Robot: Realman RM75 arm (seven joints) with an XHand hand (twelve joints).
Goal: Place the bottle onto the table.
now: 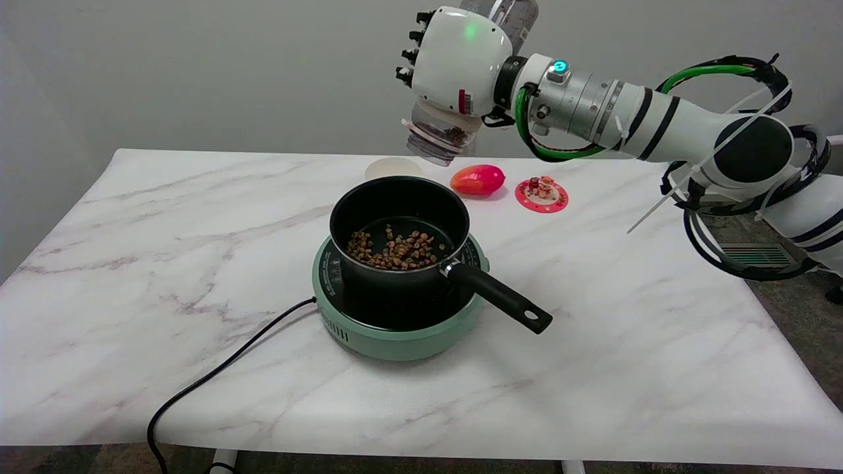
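one hand (pixel 461 62) grips tilted bottle (pixel 438 139).

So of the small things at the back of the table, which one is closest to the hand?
The white lid, lying flat just below the tilted bottle in the right hand. The red fruit and pink disc sit farther right.

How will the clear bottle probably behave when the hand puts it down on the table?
The bottle is held tilted, mouth down, by the right hand, so it must be turned upright first. It looks like clear plastic and nearly empty, so probably light and easy to tip. Being round, it may roll if laid down.
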